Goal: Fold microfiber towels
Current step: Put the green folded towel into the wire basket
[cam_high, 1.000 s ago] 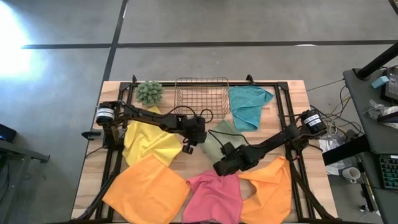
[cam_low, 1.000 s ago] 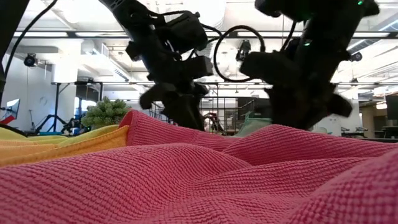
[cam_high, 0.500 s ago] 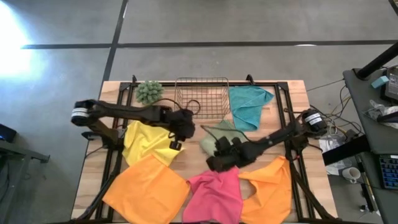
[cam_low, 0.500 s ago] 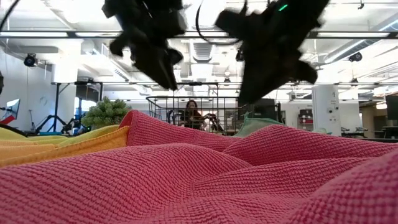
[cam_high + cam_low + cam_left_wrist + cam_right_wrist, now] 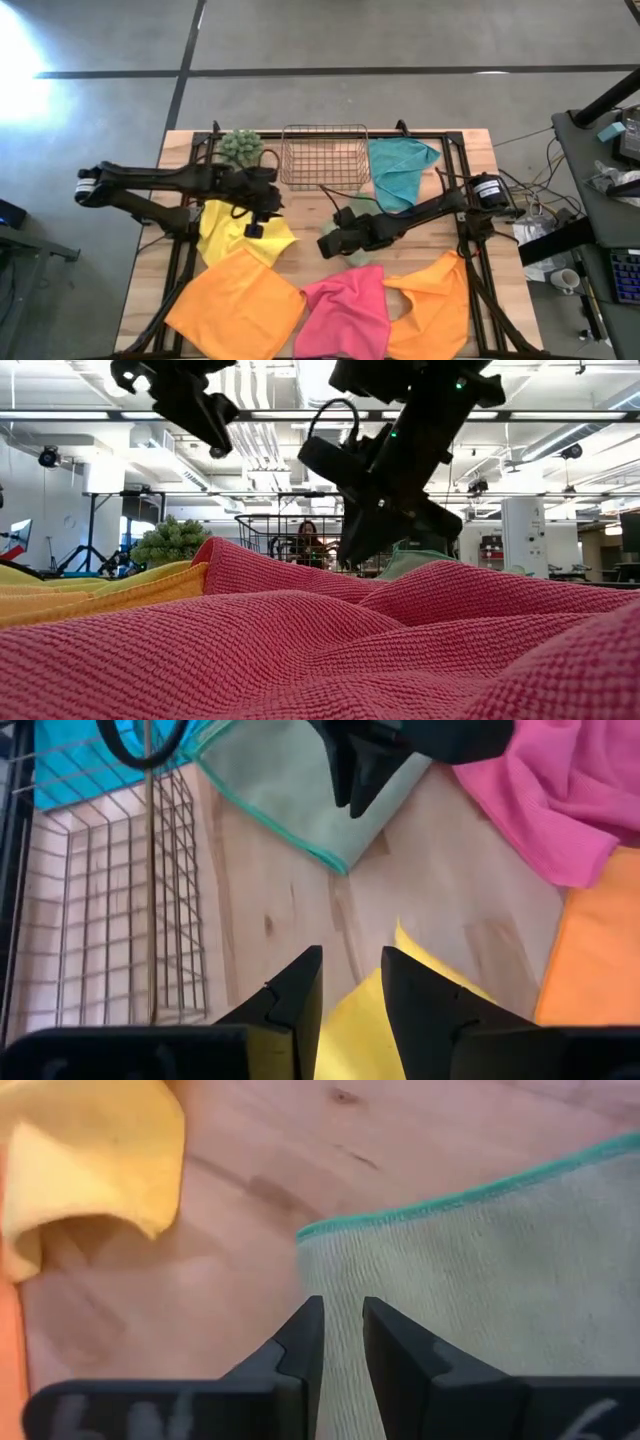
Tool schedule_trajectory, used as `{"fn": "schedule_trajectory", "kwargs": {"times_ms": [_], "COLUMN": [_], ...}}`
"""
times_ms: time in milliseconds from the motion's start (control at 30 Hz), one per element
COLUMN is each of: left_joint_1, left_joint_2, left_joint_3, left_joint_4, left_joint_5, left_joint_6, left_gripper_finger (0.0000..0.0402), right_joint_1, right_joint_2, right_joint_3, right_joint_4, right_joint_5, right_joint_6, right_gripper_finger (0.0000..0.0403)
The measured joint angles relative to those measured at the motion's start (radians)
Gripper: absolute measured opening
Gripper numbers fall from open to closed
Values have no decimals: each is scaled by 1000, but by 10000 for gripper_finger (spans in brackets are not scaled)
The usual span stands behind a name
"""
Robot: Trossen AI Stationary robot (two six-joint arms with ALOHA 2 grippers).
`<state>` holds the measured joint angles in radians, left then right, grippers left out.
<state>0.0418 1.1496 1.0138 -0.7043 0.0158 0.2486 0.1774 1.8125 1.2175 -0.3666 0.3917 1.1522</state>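
Two robot arms over a wooden table strewn with microfiber towels.
The right gripper hovers above the sage green towel near its teal-stitched corner, fingers a narrow gap apart, gripping nothing; the left gripper hangs over the yellow towel, fingers slightly apart, empty; two orange towels and a pink towel lie along the front edge; a teal towel lies beside the wire basket.
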Motion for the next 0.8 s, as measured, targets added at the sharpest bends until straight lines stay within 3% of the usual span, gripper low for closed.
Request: {"fn": "schedule_trajectory", "kwargs": {"times_ms": [333, 800], "left_joint_1": [0, 0], "left_joint_2": [-134, -127], "left_joint_3": [-163, -170], "left_joint_4": [36, 75], "left_joint_5": [-9, -14], "left_joint_6": [-11, -10], "left_gripper_finger": [90, 90], "right_joint_1": [-14, 19], "right_joint_2": [60, 200], "right_joint_3": [5, 183], "right_joint_4": [58, 24], "right_joint_5": [-81, -247], "right_joint_6": [0, -160], "right_gripper_finger": [66, 66]}}
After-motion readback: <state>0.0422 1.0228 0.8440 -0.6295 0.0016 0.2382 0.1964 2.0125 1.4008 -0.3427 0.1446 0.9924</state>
